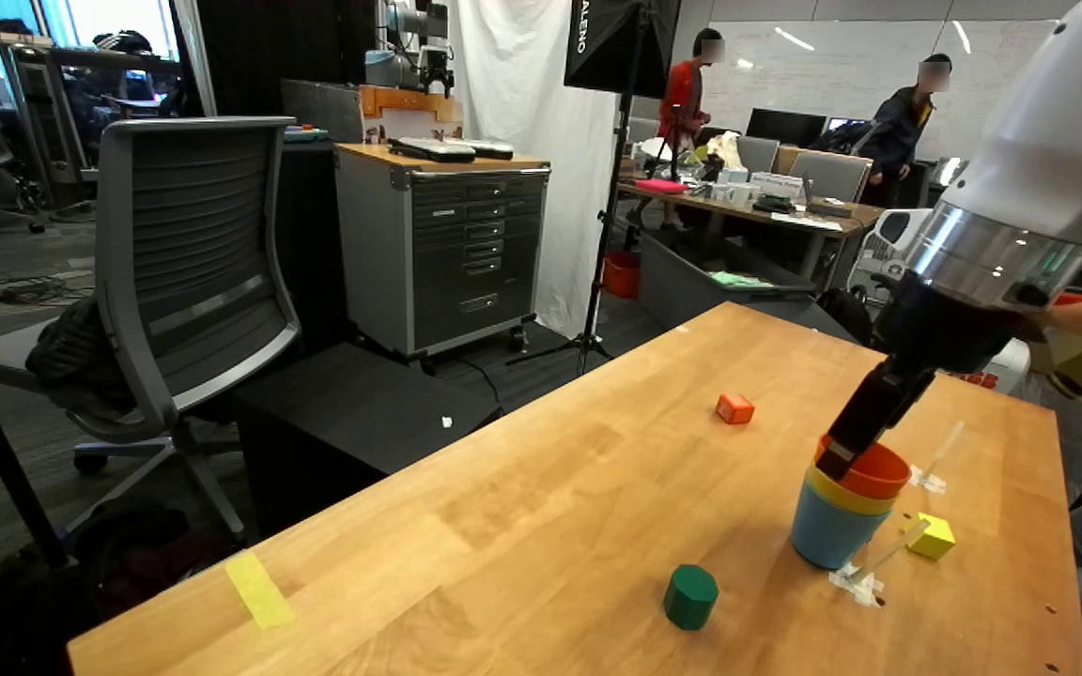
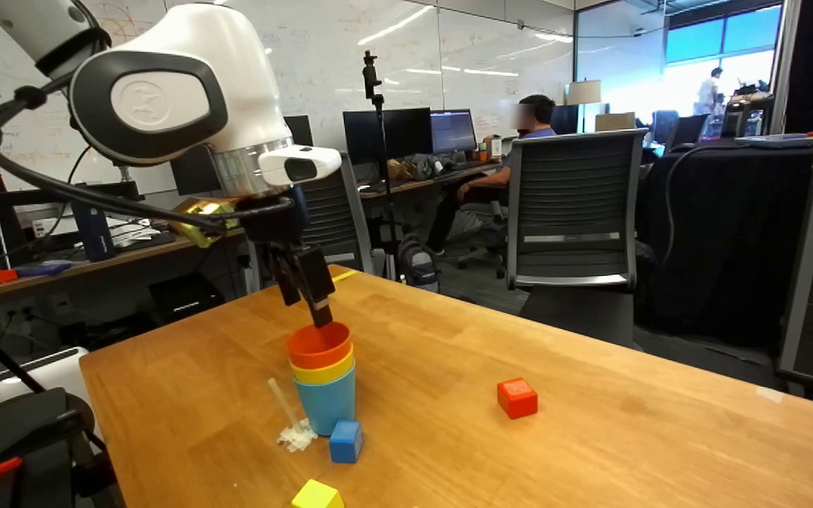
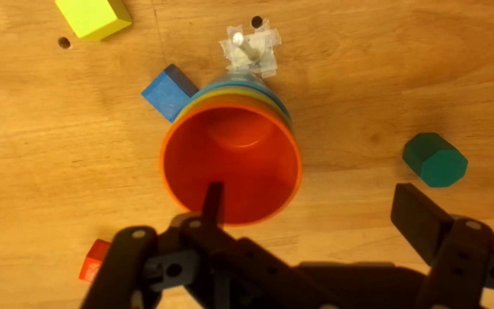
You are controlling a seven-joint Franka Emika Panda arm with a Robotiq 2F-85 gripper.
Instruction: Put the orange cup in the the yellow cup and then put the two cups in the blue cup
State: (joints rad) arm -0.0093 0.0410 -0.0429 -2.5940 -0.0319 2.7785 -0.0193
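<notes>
We find the three cups stacked upright on the wooden counter (image 1: pixel 503 535): the orange cup (image 2: pixel 318 356) sits in the yellow cup (image 2: pixel 324 375), and both sit in the blue cup (image 2: pixel 327 407), with a blue block (image 2: pixel 346 442) just beside its base and, in an exterior view, a green block (image 1: pixel 690 597) to the near left. Over them the end effector (image 3: pixel 309 201) stands spread wide, gripping nothing; one finger (image 3: pixel 213 199) reaches over the orange cup's mouth, though we cannot tell whether it touches the rim. We judge both nestings complete, leaving only the clearing of the stack. The next move calls, we think, for a clean lift away, without snagging the rim.
</notes>
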